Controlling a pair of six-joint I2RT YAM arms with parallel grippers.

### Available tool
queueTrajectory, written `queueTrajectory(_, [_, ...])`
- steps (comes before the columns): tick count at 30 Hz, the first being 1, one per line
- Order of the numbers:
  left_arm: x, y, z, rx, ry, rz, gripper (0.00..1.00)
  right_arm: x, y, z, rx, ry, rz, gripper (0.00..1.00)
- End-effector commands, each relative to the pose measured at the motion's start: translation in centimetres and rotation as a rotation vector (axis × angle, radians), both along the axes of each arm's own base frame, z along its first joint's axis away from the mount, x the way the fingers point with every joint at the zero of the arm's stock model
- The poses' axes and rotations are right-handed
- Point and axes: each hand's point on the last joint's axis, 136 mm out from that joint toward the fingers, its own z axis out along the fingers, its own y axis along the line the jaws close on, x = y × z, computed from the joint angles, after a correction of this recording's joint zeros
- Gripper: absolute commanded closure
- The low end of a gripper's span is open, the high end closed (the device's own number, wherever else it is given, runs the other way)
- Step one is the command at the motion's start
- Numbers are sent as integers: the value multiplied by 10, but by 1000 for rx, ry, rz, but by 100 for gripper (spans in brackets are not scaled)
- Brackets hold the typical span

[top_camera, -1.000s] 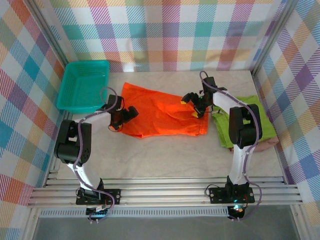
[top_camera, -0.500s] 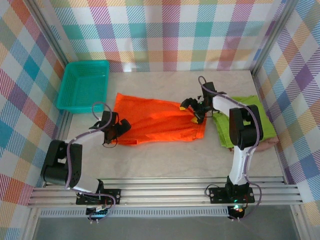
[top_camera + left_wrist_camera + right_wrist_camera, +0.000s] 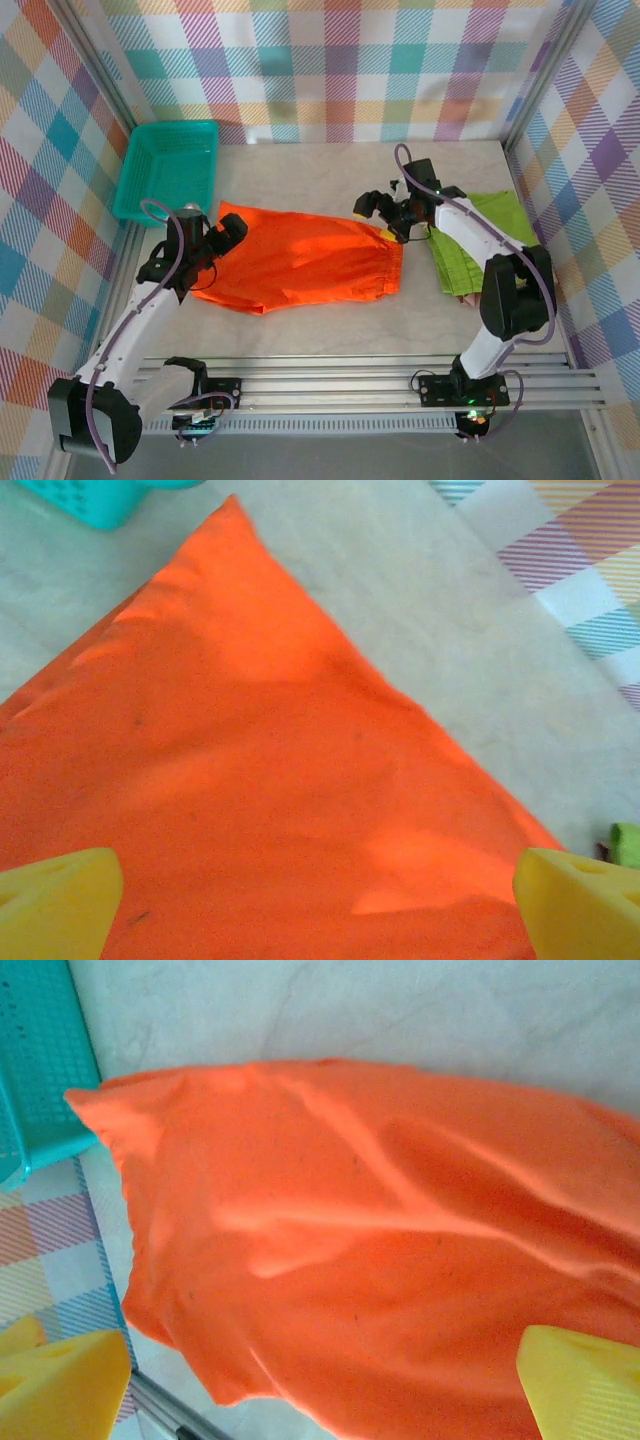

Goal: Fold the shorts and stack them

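Left gripper point(image 3: 227, 238) gapes, seemingly just above orange shorts point(image 3: 300, 262).

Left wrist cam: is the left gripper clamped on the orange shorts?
No: the left gripper stands wide open over the orange shorts, nothing pinched between its fingers.

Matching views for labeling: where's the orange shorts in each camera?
Top external: orange shorts lie spread flat, centre of the picture.
Left wrist: they cover most of the frame, one corner pointing to the top.
Right wrist: they span centre and right, rumpled.
Shared landmark: teal basket, upper left in top external, top-left corner in left wrist, left edge in right wrist.
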Motion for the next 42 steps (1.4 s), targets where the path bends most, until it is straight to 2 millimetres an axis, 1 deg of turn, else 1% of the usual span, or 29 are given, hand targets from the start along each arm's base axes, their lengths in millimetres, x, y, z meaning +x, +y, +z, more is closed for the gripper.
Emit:
queueTrajectory(1, [-8,-13,-30,-15,92,-48,0,14,-8,-23,-53,40,-6,1])
queueTrajectory(4, [-10,-13,-65,-5,153,-29,0,27,-12,-42,-53,81,-26,2])
queueTrajectory(5, [-14,-11,-79,2,183,-20,0,30,-14,-49,-48,97,-30,2])
queueTrajectory(6, [-13,-10,-88,6,184,-12,0,34,-15,-54,-45,108,-34,2])
queueTrajectory(9, [-23,0,-117,45,244,20,0,42,-21,-69,-43,137,-50,2])
queueTrajectory(12, [-33,9,-137,84,288,53,0,47,-25,-80,-42,153,-60,2])
queueTrajectory(16, [-47,22,-163,133,362,100,0,49,-31,-99,-43,196,-77,2])
queueTrajectory(18, [-53,24,-172,143,395,108,0,50,-31,-103,-35,206,-77,2])
queueTrajectory(20, [-56,26,-176,148,409,114,0,51,-30,-100,-18,196,-73,2])
queueTrajectory(22, [-54,24,-171,144,399,104,0,53,-25,-86,17,160,-65,2])
queueTrajectory(23, [-51,23,-164,142,383,99,0,53,-24,-75,31,132,-63,2])
queueTrajectory(25, [-43,18,-141,123,326,75,0,50,-23,-48,48,67,-58,1])
queueTrajectory(26, [-43,16,-131,117,317,60,0,47,-24,-36,50,38,-55,1])
queueTrajectory(27, [-38,11,-114,101,279,35,0,42,-27,-22,46,-4,-56,1])
queueTrajectory(29, [-26,-3,-76,62,187,-32,0,29,-34,-1,24,-83,-60,1])
queueTrajectory(31, [-21,-17,-42,22,114,-91,0,11,-45,12,-15,-180,-67,1])
queueTrajectory(33, [-18,-30,-20,-7,72,-139,0,-5,-57,12,-60,-238,-84,1])
queueTrajectory(34, [-16,-39,-14,-27,65,-166,0,-14,-63,9,-82,-256,-94,3])
queueTrajectory(36, [-14,-56,-11,-68,69,-203,0,-29,-75,-3,-122,-230,-110,0])
queueTrajectory(38, [-12,-76,-14,-93,69,-243,0,-40,-84,-19,-150,-179,-121,0])
queueTrajectory(39, [-11,-86,-19,-94,74,-258,0,-45,-84,-26,-138,-154,-111,1])
queueTrajectory(41, [-8,-100,-29,-98,79,-276,0,-53,-76,-37,-72,-121,-79,2])
queueTrajectory(42, [-7,-105,-39,-97,97,-278,0,-56,-71,-42,-32,-111,-65,2])
